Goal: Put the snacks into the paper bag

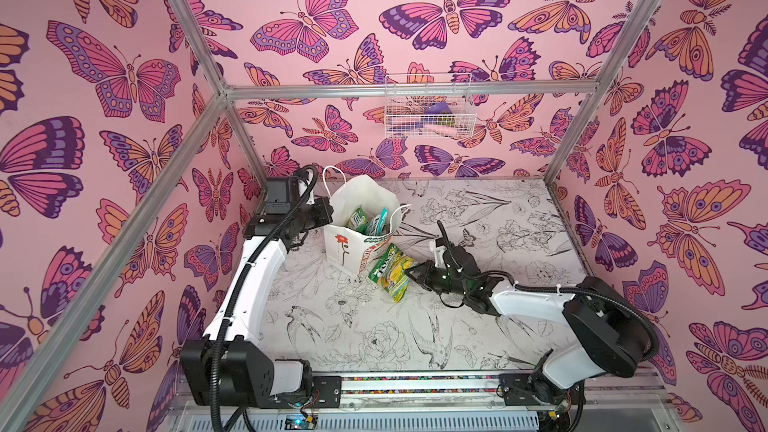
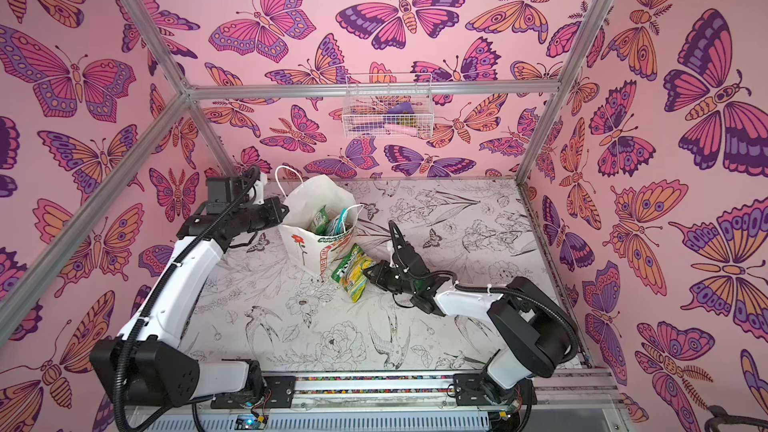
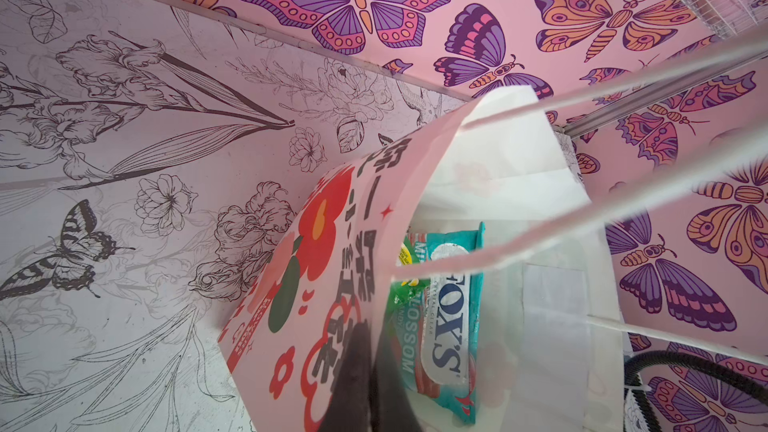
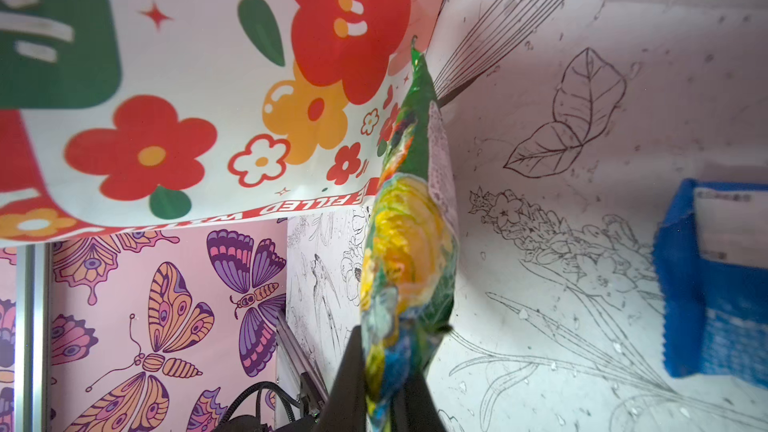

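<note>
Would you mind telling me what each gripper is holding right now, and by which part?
The left gripper pinches the paper bag by its top rim; the right gripper holds the green-yellow candy packet by one end.

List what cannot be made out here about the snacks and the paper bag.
- Tall white paper bag: its lower contents, hidden by its own walls in both top views.
- White wire basket: its contents, too small in both top views.
- Small blue-white packet: cut off by the right wrist view's edge, print blurred.
- Glossy green-yellow candy packet: gripped edge covered by the right gripper in both top views.
</note>
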Robot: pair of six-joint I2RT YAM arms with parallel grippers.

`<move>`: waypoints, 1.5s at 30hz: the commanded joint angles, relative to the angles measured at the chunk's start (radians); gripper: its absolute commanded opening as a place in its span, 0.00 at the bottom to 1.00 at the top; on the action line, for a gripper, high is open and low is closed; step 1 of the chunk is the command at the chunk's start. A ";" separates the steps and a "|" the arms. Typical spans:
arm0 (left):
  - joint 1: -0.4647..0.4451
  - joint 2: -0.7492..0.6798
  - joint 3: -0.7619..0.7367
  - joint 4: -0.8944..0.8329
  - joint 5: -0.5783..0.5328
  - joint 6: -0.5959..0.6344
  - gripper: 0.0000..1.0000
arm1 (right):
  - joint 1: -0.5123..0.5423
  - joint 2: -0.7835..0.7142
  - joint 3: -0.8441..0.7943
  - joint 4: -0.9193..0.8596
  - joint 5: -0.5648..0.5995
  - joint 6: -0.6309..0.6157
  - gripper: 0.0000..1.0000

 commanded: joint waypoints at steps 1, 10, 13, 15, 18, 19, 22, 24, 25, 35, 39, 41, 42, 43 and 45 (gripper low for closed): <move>0.006 -0.029 -0.001 0.053 0.005 -0.004 0.00 | 0.009 -0.056 0.038 -0.034 0.038 -0.053 0.00; 0.006 -0.028 -0.002 0.052 0.007 -0.006 0.00 | 0.008 -0.129 0.043 -0.104 0.076 -0.097 0.00; 0.007 -0.027 -0.002 0.052 0.007 -0.006 0.00 | 0.009 -0.140 0.046 -0.118 0.083 -0.103 0.00; 0.005 -0.028 -0.002 0.052 0.008 -0.006 0.00 | 0.009 -0.147 0.046 -0.124 0.089 -0.108 0.00; 0.005 -0.028 0.000 0.053 0.011 -0.007 0.00 | 0.009 -0.160 0.049 -0.137 0.095 -0.113 0.00; 0.006 -0.028 -0.001 0.052 0.015 -0.007 0.00 | 0.010 -0.164 0.050 -0.142 0.097 -0.115 0.00; 0.005 -0.024 0.002 0.053 0.029 -0.007 0.00 | 0.009 -0.181 0.051 -0.160 0.112 -0.126 0.00; 0.005 -0.021 0.003 0.054 0.039 -0.008 0.00 | 0.008 -0.193 0.051 -0.172 0.125 -0.135 0.00; 0.003 -0.021 0.004 0.054 0.042 -0.006 0.00 | 0.007 -0.201 0.052 -0.180 0.131 -0.140 0.00; -0.015 -0.012 0.008 0.054 0.069 0.000 0.00 | 0.005 -0.256 0.044 -0.224 0.183 -0.158 0.00; -0.025 -0.003 0.013 0.054 0.100 0.007 0.00 | 0.005 -0.273 0.040 -0.236 0.204 -0.165 0.00; -0.029 -0.003 0.013 0.054 0.103 0.008 0.00 | 0.004 -0.284 0.044 -0.248 0.214 -0.172 0.00; -0.030 -0.002 0.013 0.054 0.104 0.010 0.00 | 0.004 -0.290 0.046 -0.256 0.220 -0.177 0.00; -0.033 -0.003 0.014 0.054 0.105 0.010 0.00 | 0.002 -0.295 0.051 -0.266 0.224 -0.185 0.00; -0.036 -0.001 0.014 0.054 0.108 0.011 0.00 | -0.003 -0.305 0.057 -0.284 0.230 -0.193 0.00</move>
